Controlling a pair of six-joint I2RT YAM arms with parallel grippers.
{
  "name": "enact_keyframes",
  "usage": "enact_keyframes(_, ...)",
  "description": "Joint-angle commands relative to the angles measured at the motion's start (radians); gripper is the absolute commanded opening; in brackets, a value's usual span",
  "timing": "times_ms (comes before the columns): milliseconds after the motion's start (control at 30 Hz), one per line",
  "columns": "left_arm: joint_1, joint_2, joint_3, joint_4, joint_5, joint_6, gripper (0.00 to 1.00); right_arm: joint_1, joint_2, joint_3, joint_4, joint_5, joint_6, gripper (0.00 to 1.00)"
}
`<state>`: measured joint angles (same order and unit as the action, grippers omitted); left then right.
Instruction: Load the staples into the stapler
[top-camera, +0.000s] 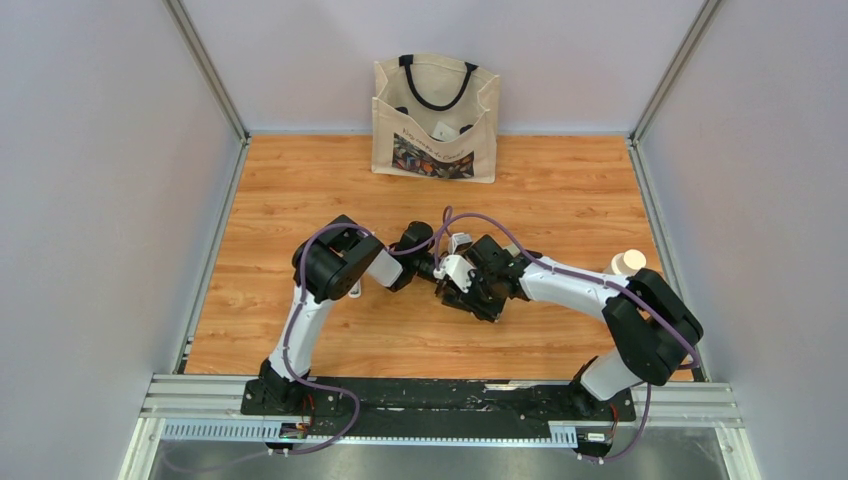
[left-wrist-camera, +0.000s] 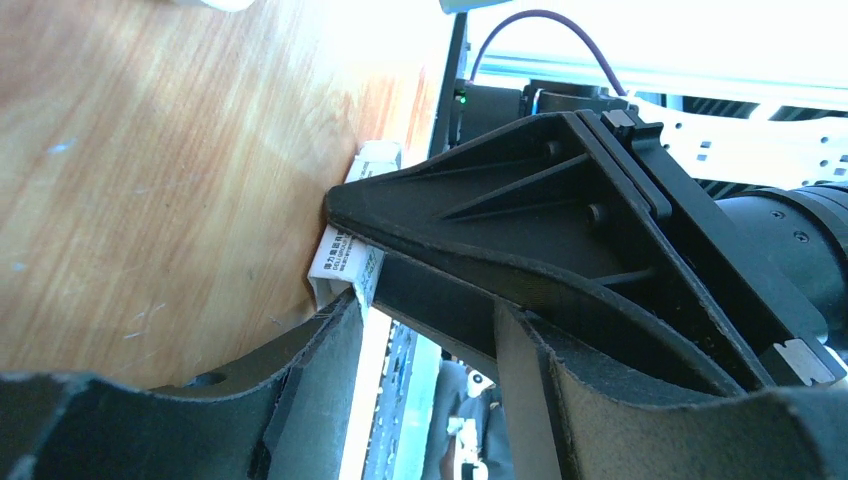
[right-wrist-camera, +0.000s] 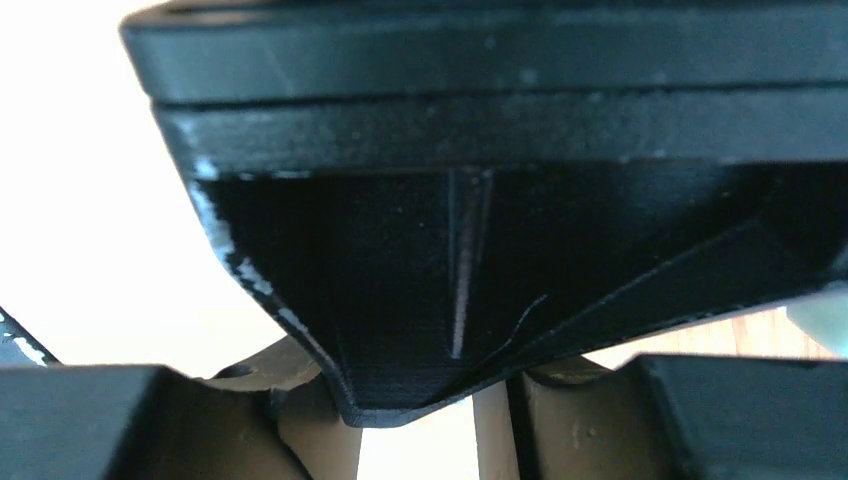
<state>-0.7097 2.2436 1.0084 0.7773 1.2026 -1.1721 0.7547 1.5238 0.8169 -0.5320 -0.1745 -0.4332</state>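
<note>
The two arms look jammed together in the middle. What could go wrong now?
The left gripper and right gripper are crowded tip to tip, so a small move might knock them together. The small white box that looks wedged between them could slip onto the table. The right wrist camera sees almost only black plastic.

A wooden table (top-camera: 300, 190) with orange-brown grain is enclosed by pale grey walls (top-camera: 90, 200) on the left, right and far sides. At the middle of its far edge a cream canvas tote bag (top-camera: 435, 118) stands upright against the far wall, with dark handles and a dark printed panel on its front. Near the right edge sits a small round whitish object (top-camera: 629, 262), too small to identify. An aluminium rail (top-camera: 450, 405) runs along the near edge.
</note>
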Motion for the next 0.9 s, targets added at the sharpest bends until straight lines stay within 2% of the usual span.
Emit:
enact_keyframes(0, -0.051, 0.025, -0.001, 0.192, 0.038, -0.123, 0.60, -0.003, 0.013, 0.051, 0.167, 0.018, 0.027, 0.40)
enact_keyframes(100, -0.045, 0.030, -0.002, 0.195, 0.046, -0.116, 0.60, -0.003, 0.016, 0.056, 0.171, 0.023, 0.024, 0.40)
enact_keyframes(200, -0.027, 0.031, -0.010, 0.159, 0.045, -0.083, 0.57, -0.014, -0.007, 0.042, 0.171, 0.015, 0.014, 0.46)
enact_keyframes(367, 0.009, 0.025, -0.002, -0.027, 0.031, 0.069, 0.55, -0.044, -0.073, 0.021, 0.150, -0.022, -0.010, 0.58)
enact_keyframes(533, 0.018, 0.017, 0.004, -0.131, 0.026, 0.150, 0.51, -0.061, -0.108, 0.007, 0.130, -0.028, -0.033, 0.62)
enact_keyframes(700, 0.018, -0.002, 0.032, -0.344, 0.000, 0.322, 0.50, -0.072, -0.148, 0.014, 0.070, -0.046, -0.067, 0.68)
enact_keyframes(867, 0.021, -0.010, 0.053, -0.461, -0.009, 0.405, 0.49, -0.100, -0.237, -0.042, 0.030, -0.033, -0.127, 0.70)
